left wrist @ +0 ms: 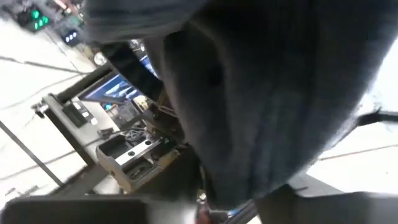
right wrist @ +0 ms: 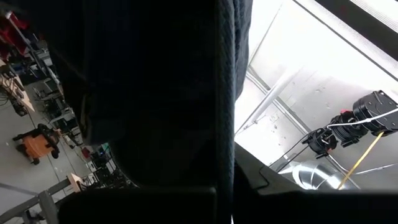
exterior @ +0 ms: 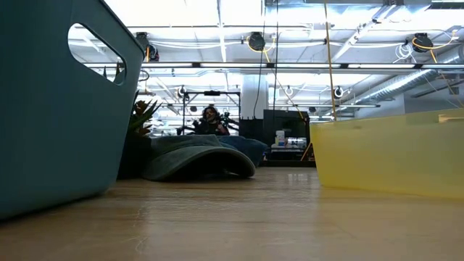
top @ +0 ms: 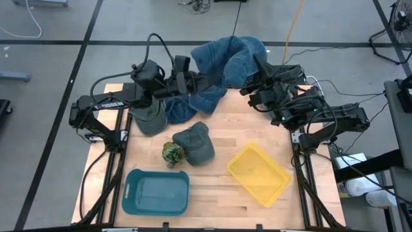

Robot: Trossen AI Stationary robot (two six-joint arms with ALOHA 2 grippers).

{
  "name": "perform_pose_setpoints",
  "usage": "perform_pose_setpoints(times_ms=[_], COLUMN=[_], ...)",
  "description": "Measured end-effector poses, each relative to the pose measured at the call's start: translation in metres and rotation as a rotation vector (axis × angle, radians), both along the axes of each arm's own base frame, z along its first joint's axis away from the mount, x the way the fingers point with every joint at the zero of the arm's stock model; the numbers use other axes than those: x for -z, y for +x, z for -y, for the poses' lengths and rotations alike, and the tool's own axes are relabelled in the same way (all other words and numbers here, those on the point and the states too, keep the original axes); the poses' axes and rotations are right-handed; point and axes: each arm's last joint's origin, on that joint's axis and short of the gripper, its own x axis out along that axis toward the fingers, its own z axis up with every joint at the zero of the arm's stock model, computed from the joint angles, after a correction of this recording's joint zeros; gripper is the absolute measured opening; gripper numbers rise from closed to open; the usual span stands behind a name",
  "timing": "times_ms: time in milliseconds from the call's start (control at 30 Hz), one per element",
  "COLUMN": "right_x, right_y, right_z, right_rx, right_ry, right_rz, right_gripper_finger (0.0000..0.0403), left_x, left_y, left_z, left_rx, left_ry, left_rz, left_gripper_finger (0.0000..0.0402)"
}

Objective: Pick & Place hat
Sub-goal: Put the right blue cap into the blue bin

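Observation:
A big blue knitted hat (top: 228, 55) is bunched up above the table's far edge, between my two grippers. Its lower part (top: 190, 106) hangs well above the table. My left gripper (top: 209, 82) reaches into it from the left and my right gripper (top: 250, 78) from the right; the right is shut on it, the left is still closing. The blue knit (left wrist: 267, 93) covers much of the left wrist view, and the hat (right wrist: 155, 93) also covers most of the right wrist view. One grey-green cap (top: 195, 143) lies flat mid-table and shows in the low view (exterior: 196, 158). Another cap (top: 149, 119) lies under the left arm. My left gripper is closing on the blue hat's left side (top: 215, 80), coming at it about level from the table's left. The cloth itself hides the fingers, so the kind of hold does not show. My right gripper has the hat's right side (top: 243, 76), coming from the table's right and slanting upward. The knit (right wrist: 227, 74) hangs over its fingers and hides the contact; the hat bulges up between the grippers.
A small green plant (top: 172, 153) stands beside the mid-table cap. A teal bin (top: 156, 192) sits at the near left and a yellow bin (top: 259, 173) at the near right. Bare wood lies between the bins and along the table's right side.

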Motion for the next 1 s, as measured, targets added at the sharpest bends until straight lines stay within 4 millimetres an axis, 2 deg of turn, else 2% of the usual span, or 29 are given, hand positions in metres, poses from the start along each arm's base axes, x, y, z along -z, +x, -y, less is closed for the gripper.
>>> perform_pose_setpoints(times_ms=[167,367,500,667,867,1000], right_x=[0.0,0.001,0.005,0.014,0.03,0.039], right_y=[0.0,0.001,0.006,0.013,0.023,0.027], right_z=[0.0,-0.001,-0.001,-0.001,-0.014,-0.026], right_rx=[-0.001,-0.053,-0.099,-0.08,-0.205,-0.319], right_ry=[0.0,0.041,0.096,0.121,0.249,0.38], right_rz=[-0.001,0.031,0.024,-0.091,-0.164,-0.155], right_gripper_finger=[0.0,0.0003,0.0023,0.0067,0.0136,0.0177], left_x=[0.0,-0.002,-0.014,-0.031,-0.051,-0.057], left_y=[-0.001,-0.003,-0.014,-0.038,-0.077,-0.099], left_z=[-0.005,-0.009,-0.011,-0.013,-0.018,-0.019], left_rx=[0.048,0.043,0.066,0.1,0.091,0.056], left_ry=[-0.036,-0.008,0.012,0.032,0.107,0.146], left_rz=[-0.003,0.016,0.105,0.165,0.207,0.175], left_gripper_finger=[0.0027,0.0025,0.0025,0.0025,0.0025,0.0025])
